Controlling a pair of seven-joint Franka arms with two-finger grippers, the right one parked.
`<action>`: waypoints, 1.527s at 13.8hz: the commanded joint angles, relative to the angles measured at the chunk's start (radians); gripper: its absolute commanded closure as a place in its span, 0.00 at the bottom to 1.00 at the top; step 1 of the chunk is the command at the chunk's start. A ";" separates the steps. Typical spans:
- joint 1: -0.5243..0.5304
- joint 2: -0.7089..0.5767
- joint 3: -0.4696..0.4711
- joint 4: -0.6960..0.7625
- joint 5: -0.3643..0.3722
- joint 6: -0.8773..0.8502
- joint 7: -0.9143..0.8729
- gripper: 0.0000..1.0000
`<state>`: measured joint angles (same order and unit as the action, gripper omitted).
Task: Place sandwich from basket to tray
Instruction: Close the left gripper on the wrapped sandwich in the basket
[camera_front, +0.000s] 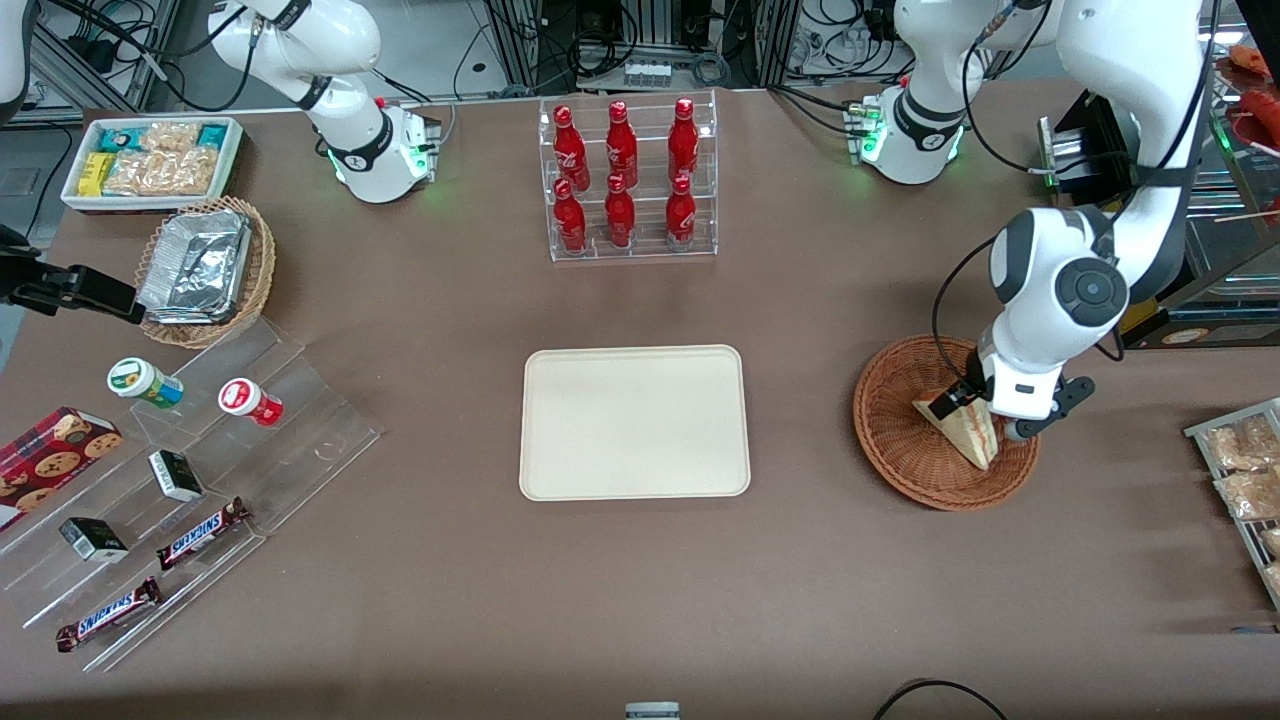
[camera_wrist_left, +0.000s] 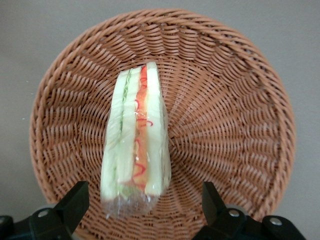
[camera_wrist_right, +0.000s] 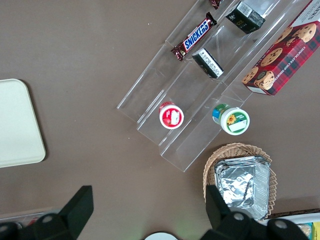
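Brown table (camera_front: 400, 600) | gripper (camera_wrist_left: 145, 207) spread over sandwich (camera_wrist_left: 136, 145) | basket (camera_wrist_left: 235, 115) rim cropped

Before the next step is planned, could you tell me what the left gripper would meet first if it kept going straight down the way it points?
Most likely the sandwich: the open gripper hangs over it in the basket, fingers straddling it.

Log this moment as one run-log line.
phase: pre-grasp | tool: open, above sandwich | sandwich: in basket, ungrasped | tray: no sandwich yet
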<state>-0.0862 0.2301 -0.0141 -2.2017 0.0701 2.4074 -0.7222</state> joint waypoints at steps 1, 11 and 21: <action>0.002 0.020 0.017 -0.001 0.043 0.019 -0.026 0.00; 0.002 0.017 0.028 0.007 0.050 0.012 -0.084 1.00; -0.160 -0.009 -0.018 0.365 0.054 -0.453 -0.051 1.00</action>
<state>-0.1722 0.2165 -0.0242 -1.8815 0.1028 1.9988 -0.7717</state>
